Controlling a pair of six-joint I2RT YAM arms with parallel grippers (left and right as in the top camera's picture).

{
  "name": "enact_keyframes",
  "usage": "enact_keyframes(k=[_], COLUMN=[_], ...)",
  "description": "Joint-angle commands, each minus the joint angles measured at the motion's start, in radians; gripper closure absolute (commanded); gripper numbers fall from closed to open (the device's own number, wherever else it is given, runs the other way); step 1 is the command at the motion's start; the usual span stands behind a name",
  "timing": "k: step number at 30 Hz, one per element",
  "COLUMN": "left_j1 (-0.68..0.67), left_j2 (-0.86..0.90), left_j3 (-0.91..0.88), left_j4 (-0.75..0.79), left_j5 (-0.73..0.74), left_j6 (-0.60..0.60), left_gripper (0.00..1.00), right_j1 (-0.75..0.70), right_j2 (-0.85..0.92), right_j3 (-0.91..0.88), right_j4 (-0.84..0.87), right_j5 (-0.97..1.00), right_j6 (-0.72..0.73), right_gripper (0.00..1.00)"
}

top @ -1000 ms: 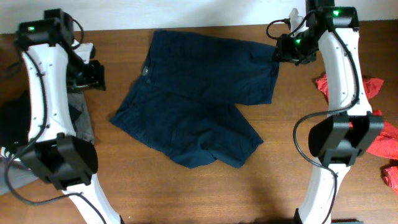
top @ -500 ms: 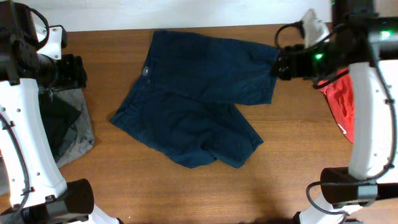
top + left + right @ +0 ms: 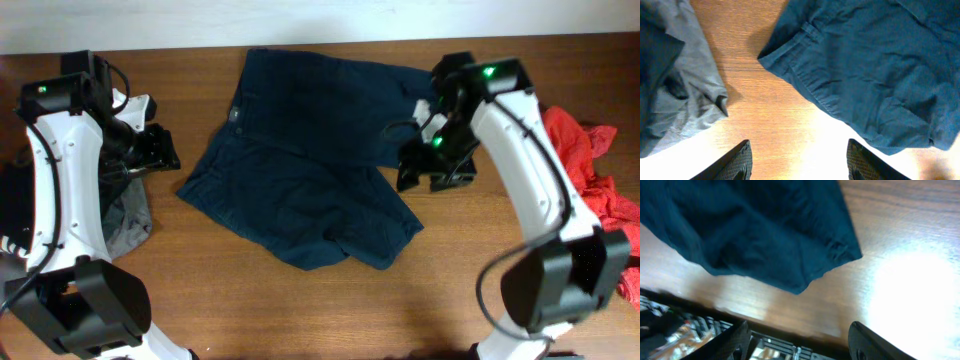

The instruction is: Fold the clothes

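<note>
right gripper (image 3: 420, 172) first: fingers spread wide, nothing between them, and in its own wrist view the right gripper (image 3: 800, 345) has bare wood under the gap with a leg corner of the shorts (image 3: 755, 235) lying just ahead. from above, it hangs at the 3 o'clock edge of the dark blue shorts (image 3: 310, 170), right by the notch where the two legs part. over to the left gripper (image 3: 160, 150): apart as well and empty, and its wrist view shows the left gripper (image 3: 799, 162) over open table (image 3: 770, 125), the waistband corner of the shorts (image 3: 865, 65) off toward 11 o'clock. the garment lies flat mid-table, waistband on the 9 o'clock side, legs running out toward 3 and 4 o'clock, so its long axis goes straight across between the two arms. the right arm looks the closer one, practically on the hem, while a strip of wood separates the left from the waistband. my read is that the fold hasn't started and a leg hem is the likely first grab. beyond that, a grey garment (image 3: 130, 215) sits crumpled at 9 o'clock and red clothes (image 3: 585, 170) are heaped at 3 o'clock, both clear of the shorts.
</note>
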State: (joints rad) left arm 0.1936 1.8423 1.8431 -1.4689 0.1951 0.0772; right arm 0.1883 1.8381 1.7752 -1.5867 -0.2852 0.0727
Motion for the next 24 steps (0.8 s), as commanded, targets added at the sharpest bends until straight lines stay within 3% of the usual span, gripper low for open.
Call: enact_keyframes(k=[1, 6, 10, 13, 16, 20, 24], left_j1=[-0.004, -0.004, -0.013, -0.033, -0.060, -0.092, -0.113], left_j2=[-0.025, -0.032, -0.032, -0.031, -0.031, -0.029, -0.029], left_j3=[0.001, -0.001, -0.027, -0.052, -0.089, -0.153, -0.264], left_j4=[-0.001, 0.016, 0.056, 0.098, 0.151, 0.224, 0.320], left_j5=[0.046, 0.047, 0.053, 0.053, 0.051, -0.005, -0.027], left_j6=[0.034, 0.033, 0.033, 0.033, 0.033, 0.033, 0.032], left_gripper=[0.39, 0.36, 0.30, 0.29, 0.28, 0.28, 0.28], right_j1=[0.077, 0.178, 0.167, 0.144, 0.107, 0.063, 0.041], right_j2=[-0.204, -0.457, -0.529, -0.507, -0.454, -0.373, -0.285], right_j3=[-0.051, -0.282, -0.519, -0.672, -0.760, -0.778, -0.779], right_j4=[0.030, 0.237, 0.375, 0.487, 0.597, 0.627, 0.635], right_j5=[0.143, 0.279, 0.258, 0.219, 0.176, 0.149, 0.139], right_j6=[0.060, 0.216, 0.364, 0.371, 0.370, 0.370, 0.371], right_gripper=[0.32, 0.05, 0.01, 0.00, 0.06, 0.09, 0.19])
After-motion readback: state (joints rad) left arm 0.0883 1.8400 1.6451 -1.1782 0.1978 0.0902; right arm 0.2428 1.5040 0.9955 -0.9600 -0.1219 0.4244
